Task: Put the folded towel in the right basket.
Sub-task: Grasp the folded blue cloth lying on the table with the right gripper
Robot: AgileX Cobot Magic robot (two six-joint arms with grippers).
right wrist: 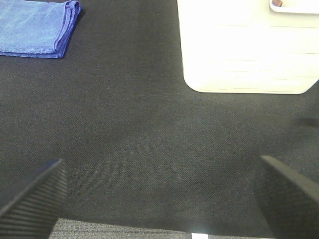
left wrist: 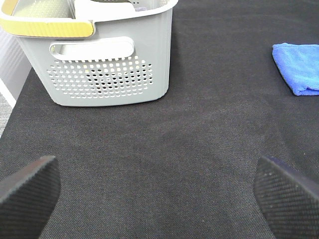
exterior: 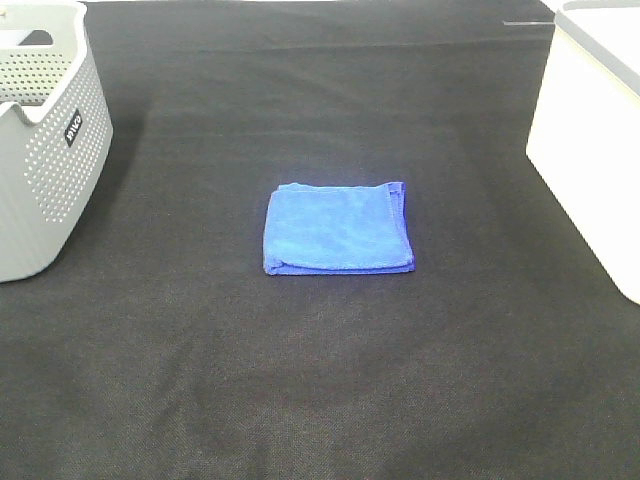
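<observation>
Bare black counter (exterior: 320, 400) filled the bottom of the high view. Further up, at the centre of the frame, the folded blue towel (exterior: 338, 228) lay flat on the counter, its stacked edges showing along the lower and right sides. It sat well apart from both baskets and inside neither. Beyond it, at the upper left of the frame, stood the grey perforated basket (exterior: 45, 150) with a small black label on its wall. At the upper right stood the white basket (exterior: 590, 140), plain-walled and cut off by the frame edge.

From the left wrist, the left pincer (left wrist: 158, 199) was spread wide and held nothing, its dark textured fingertips (left wrist: 27, 196) over bare counter, with the grey basket and a corner of the towel farther off. The right pincer (right wrist: 160, 199) was likewise wide and empty, with the white basket and the towel's edge lying beyond it.
</observation>
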